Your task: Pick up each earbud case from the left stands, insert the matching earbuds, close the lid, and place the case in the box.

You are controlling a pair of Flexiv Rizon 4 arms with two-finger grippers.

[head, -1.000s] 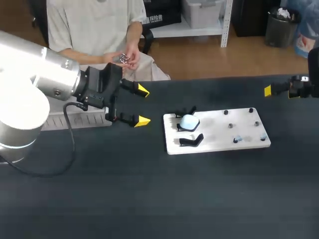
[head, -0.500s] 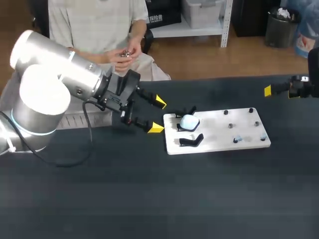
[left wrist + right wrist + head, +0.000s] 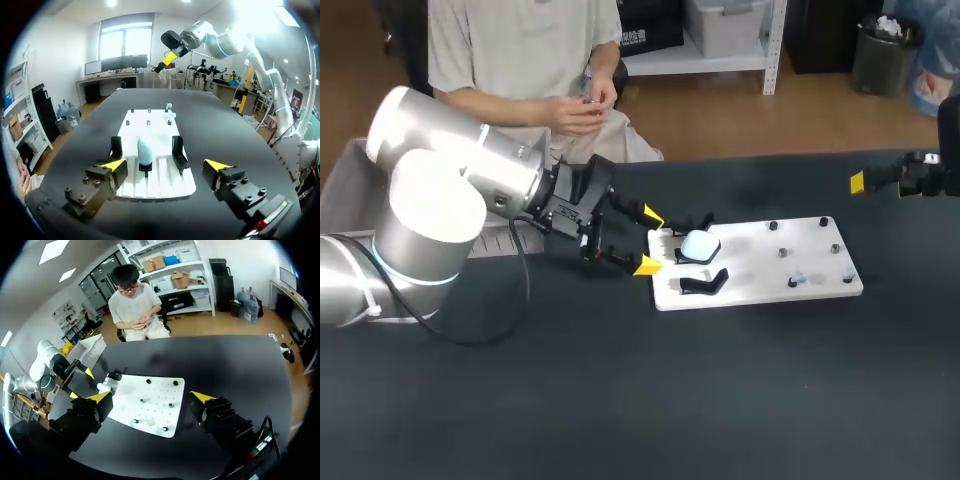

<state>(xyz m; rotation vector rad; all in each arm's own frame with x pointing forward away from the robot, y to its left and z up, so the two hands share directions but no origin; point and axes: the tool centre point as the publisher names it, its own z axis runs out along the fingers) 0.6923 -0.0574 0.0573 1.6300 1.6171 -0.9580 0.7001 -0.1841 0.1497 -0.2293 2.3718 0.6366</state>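
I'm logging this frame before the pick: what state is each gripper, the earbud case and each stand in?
left gripper: open, empty, at the edge of the white board.
right gripper: open, empty, off to the side of the board.
earbud case: seated in the middle stand, lid looks shut.
near stand: empty.
far stand: empty.

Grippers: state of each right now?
Left gripper: open, holding nothing.
Right gripper: open, holding nothing.
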